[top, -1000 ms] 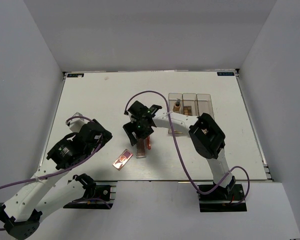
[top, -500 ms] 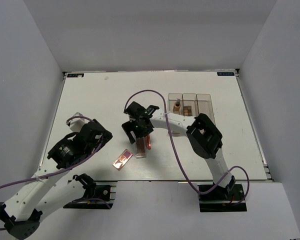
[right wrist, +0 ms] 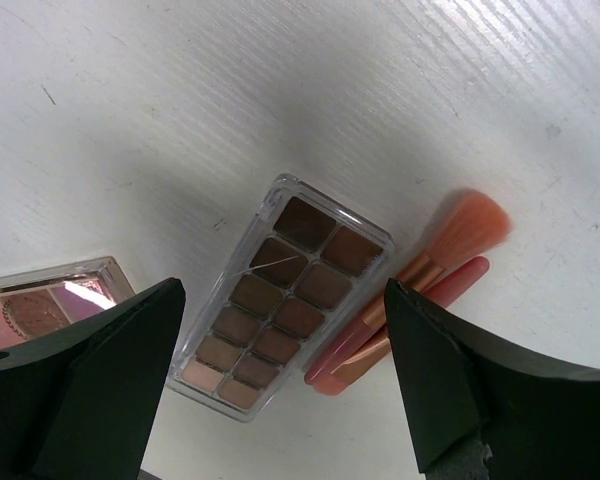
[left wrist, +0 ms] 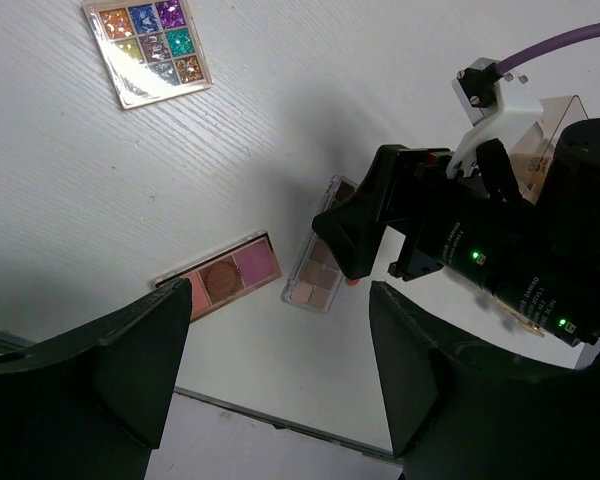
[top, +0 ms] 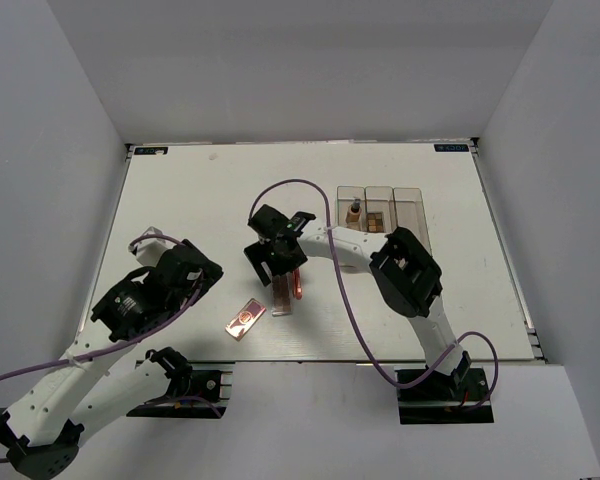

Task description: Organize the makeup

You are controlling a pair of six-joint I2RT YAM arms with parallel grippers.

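The brown eyeshadow palette (right wrist: 280,325) lies flat on the table (top: 180,190), low and centre in the wrist view, its long side running up to the right. A pink brush (right wrist: 420,285) lies just beside its right edge, bristles toward the upper right. We cannot tell whether the two touch. A pink blush palette (right wrist: 50,300) sits near it at the left edge, and a glitter palette (left wrist: 148,50) lies well apart, in the upper left of the left wrist view.

The right gripper (right wrist: 283,300) hangs over the brown palette, released and wide, with nothing in it and one finger on each side. The left gripper (left wrist: 278,320) is also released and empty, low on the left in the overhead view. The clear box (top: 380,205) stands right of centre with a small bottle (top: 354,210) in its left compartment.

We judge the grasp ahead to be risky. The palette is thin and flat, so the fingers may skate over its edge. The right finger may land on the brush or pinch it along, and a skewed grip could let the palette swing or drop before the box.
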